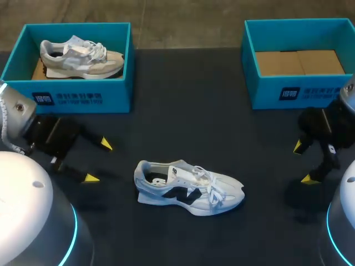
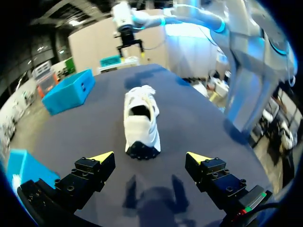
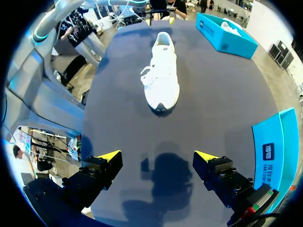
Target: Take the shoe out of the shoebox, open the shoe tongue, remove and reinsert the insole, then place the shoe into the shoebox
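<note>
White sneaker lies on table, lower centre, toe pointing right. Left gripper and right gripper flank it, fingers apart, both well clear.

The tabletop is bare all round the white shoe by its front edge; the far-left shoebox and far-right shoebox block the back corners.

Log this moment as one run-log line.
shoe: upright on table | left gripper: open, clear of shoe | right gripper: open, clear of shoe | right shoebox: no shoe inside
</note>
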